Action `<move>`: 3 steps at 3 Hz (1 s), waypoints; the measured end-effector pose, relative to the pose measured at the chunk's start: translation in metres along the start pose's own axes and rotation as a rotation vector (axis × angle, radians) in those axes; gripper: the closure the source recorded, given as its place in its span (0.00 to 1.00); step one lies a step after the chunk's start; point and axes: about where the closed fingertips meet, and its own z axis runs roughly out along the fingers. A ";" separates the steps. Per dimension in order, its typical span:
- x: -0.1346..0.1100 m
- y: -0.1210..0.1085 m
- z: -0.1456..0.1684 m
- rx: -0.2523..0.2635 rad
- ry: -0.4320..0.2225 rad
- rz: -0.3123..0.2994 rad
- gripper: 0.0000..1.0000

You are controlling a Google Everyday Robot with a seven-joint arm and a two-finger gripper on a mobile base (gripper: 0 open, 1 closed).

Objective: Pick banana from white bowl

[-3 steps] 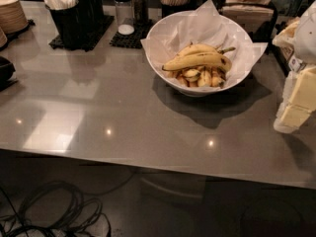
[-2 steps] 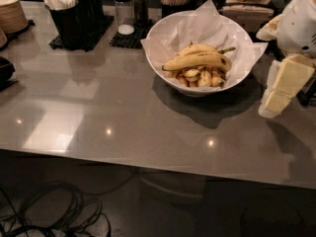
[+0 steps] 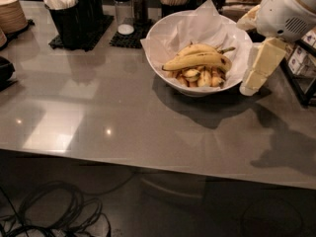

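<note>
Far left: a stack of tan dishes (image 3: 10, 15) at the far edge of the grey worktop (image 3: 123, 112).
Left of centre, far: a black caddy (image 3: 74, 16) filled with white packets; to its right, a clear shaker (image 3: 122, 1) on a black mat (image 3: 129, 34).
Below the near edge: dark cables (image 3: 49, 211) coiled on the floor.
Centre right: the white bowl (image 3: 159, 51), lined with crumpled white paper (image 3: 207, 21) that rises above its rim.
Task thing: the banana (image 3: 197, 61) lies across the bowl, stem end to the right, on top of small brown-streaked pieces (image 3: 203, 77). A shorter banana (image 3: 197, 48) sits just behind it.
Right: the cream end effector (image 3: 248, 88) hangs outside the bowl, just beside its right wall, tip well above the worktop. It holds nothing; it is spread open.
</note>
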 end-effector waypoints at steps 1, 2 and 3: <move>0.012 0.003 0.000 -0.004 -0.022 0.052 0.00; 0.005 -0.035 0.040 -0.069 -0.103 0.068 0.00; 0.004 -0.036 0.041 -0.069 -0.104 0.069 0.02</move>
